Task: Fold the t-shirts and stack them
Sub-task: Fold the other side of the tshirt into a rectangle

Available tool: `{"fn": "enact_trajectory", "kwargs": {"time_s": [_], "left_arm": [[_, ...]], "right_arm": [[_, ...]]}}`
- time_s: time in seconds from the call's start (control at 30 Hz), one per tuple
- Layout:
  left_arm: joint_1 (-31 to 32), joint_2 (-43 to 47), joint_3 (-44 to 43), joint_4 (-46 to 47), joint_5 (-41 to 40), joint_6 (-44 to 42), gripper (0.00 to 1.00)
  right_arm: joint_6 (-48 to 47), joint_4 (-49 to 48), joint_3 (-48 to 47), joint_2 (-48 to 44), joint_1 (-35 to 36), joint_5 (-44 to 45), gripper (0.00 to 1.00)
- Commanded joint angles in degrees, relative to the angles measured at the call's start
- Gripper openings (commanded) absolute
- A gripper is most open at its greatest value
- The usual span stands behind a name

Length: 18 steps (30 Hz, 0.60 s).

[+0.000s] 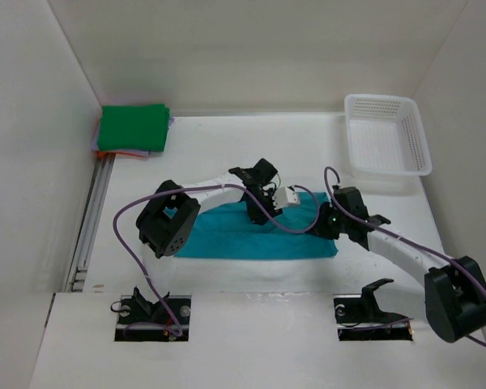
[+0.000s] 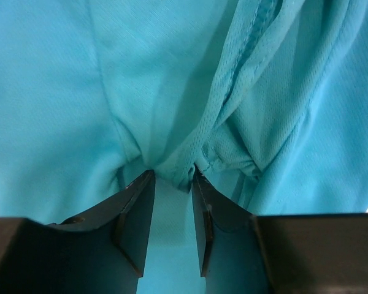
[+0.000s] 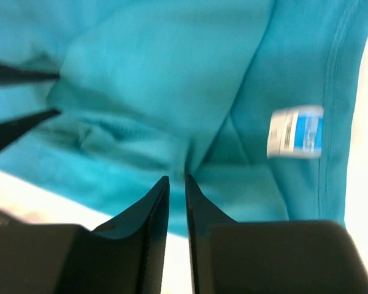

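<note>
A teal t-shirt (image 1: 227, 235) lies as a long folded strip across the middle of the table. My left gripper (image 1: 259, 212) is down on it, near the middle. In the left wrist view the left gripper (image 2: 173, 174) stands slightly open, with a pucker of the teal t-shirt (image 2: 110, 92) bunched at its tips. My right gripper (image 1: 328, 220) is at the shirt's right end. Its jaws (image 3: 176, 179) are parted by a narrow gap over the teal cloth (image 3: 172, 73), with nothing between them. A white and blue label (image 3: 294, 131) shows on the shirt. Folded shirts are stacked at the back left, green (image 1: 133, 127) on top.
A white mesh basket (image 1: 381, 98) stands at the back right. White walls close in the table on the left, back and right. A metal rail (image 1: 93, 219) runs along the left edge. Lavender and orange edges show under the green shirt.
</note>
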State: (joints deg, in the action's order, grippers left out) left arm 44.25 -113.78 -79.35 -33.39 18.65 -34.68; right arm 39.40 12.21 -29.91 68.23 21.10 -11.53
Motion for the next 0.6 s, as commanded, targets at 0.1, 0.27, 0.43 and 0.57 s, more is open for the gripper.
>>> {"fn": "enact_trajectory", "kwargs": {"time_s": [0.1,0.27,0.43,0.57], "left_arm": [[-0.7,6.5,0.0,-3.3,1.6,-4.0,0.30],[-1.5,8.7,0.1,-6.2,2.1,-5.7,0.37],[-3.5,9.9,0.5,-7.6,2.3,-6.7,0.41],[-5.8,10.9,1.8,-7.7,3.4,-5.9,0.46]], "right_arm": [[0.5,5.0,1.4,-12.0,1.6,-4.4,0.25],[0.9,9.1,-1.1,-13.9,2.3,-5.8,0.27],[0.2,5.5,-4.4,-9.3,-0.6,0.5,0.12],[-0.1,-2.3,-7.9,0.7,-0.8,2.5,0.04]]}}
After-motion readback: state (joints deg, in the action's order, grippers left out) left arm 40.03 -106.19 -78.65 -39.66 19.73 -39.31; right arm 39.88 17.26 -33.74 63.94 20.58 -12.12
